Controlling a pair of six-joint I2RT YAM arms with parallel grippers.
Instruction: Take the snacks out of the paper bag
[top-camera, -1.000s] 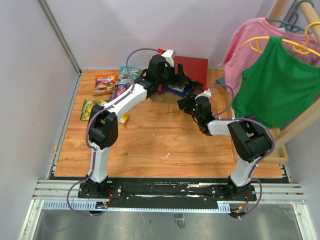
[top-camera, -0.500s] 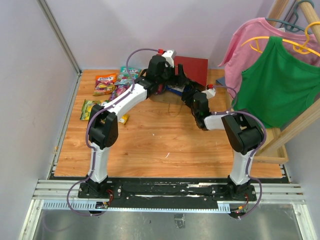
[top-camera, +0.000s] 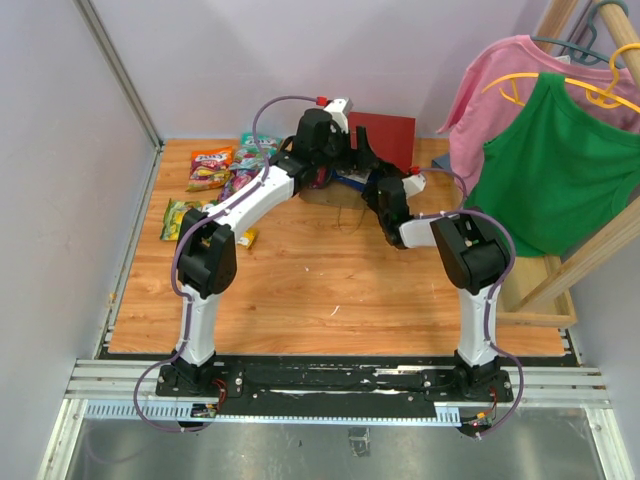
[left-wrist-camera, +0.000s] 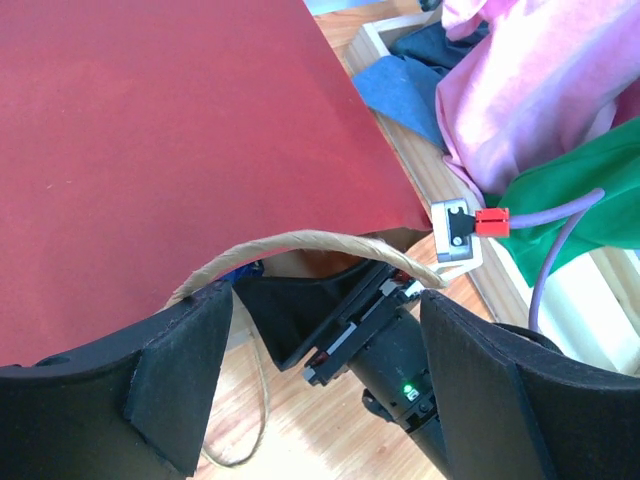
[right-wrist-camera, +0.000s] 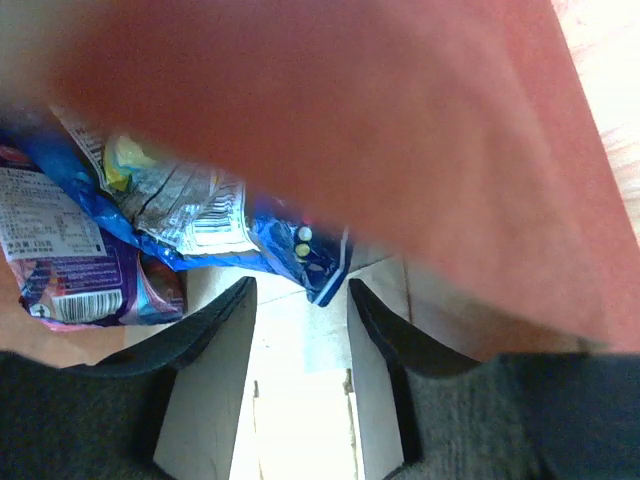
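From above, the left arm (top-camera: 250, 200) and right arm (top-camera: 468, 255) cover most of the paper bag (top-camera: 392, 135), leaving one dark red panel, and the candy packets (top-camera: 212, 168) are too small to read. In the right wrist view the bag's red wall blurs across the top, hiding part of the blue Doritos bag (right-wrist-camera: 285, 248); a purple packet (right-wrist-camera: 65, 275) runs off the left edge.

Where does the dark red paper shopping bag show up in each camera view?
Top external: the dark red paper shopping bag lies at the table's far edge, just right of centre, partly hidden behind both arms.
Left wrist: the bag fills the upper left of the picture.
Right wrist: the bag is a blurred red sheet across the top.
Shared landmark: the wooden tabletop.
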